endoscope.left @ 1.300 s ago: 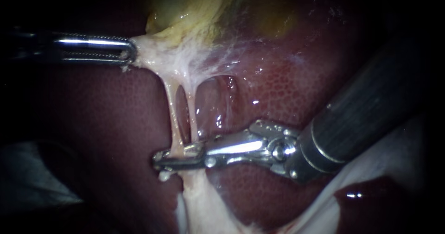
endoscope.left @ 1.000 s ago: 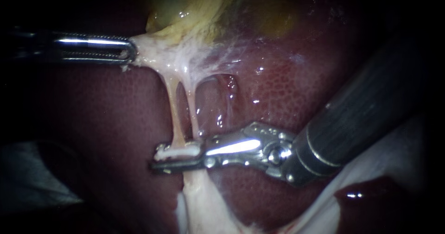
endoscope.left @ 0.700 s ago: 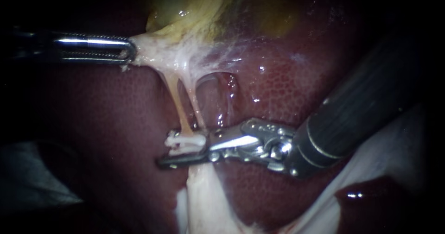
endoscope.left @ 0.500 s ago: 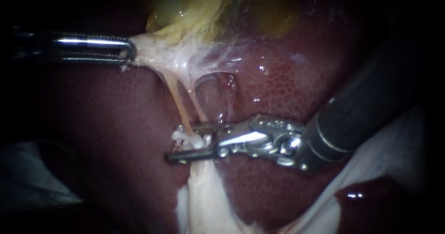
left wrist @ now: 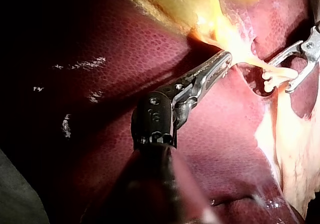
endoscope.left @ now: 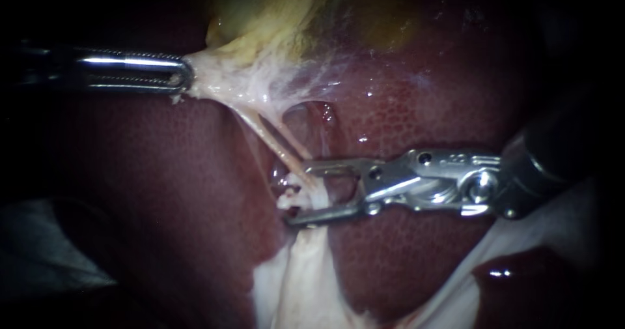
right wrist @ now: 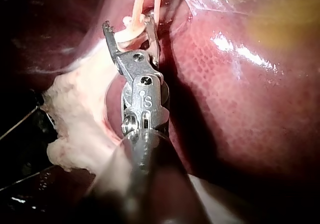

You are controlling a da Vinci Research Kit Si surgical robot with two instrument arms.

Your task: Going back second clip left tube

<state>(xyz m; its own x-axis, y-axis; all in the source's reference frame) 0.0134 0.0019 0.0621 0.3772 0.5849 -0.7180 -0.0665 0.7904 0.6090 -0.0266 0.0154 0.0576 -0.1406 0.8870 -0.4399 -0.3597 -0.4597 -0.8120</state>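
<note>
In the endoscope view my left instrument (endoscope.left: pixel 179 78) is shut on pale tissue below the yellowish gallbladder (endoscope.left: pixel 260 10) and holds it taut to the left. Two thin tubes (endoscope.left: pixel 277 140) slant down from there, lying close together. A white clip (endoscope.left: pixel 291 196) sits across their lower end; I cannot tell which tube it holds. My right instrument (endoscope.left: pixel 298 195) comes in from the right with open jaws on either side of the clip. The left wrist view shows the left instrument (left wrist: pixel 222 62) and the clip (left wrist: pixel 276 76). In the right wrist view the right instrument (right wrist: pixel 129 24) is open around the clip (right wrist: pixel 131 25).
Dark red liver (endoscope.left: pixel 423 94) lies behind and around the tubes. A pale fatty band (endoscope.left: pixel 303 270) runs down from the clip. White sheet-like tissue (endoscope.left: pixel 553 218) lies under the right instrument's shaft.
The right instrument's jaws went from shut around the tube to open and drew back to the right, leaving a white clip there. The tubes now slant rightward. The left instrument stayed put.
</note>
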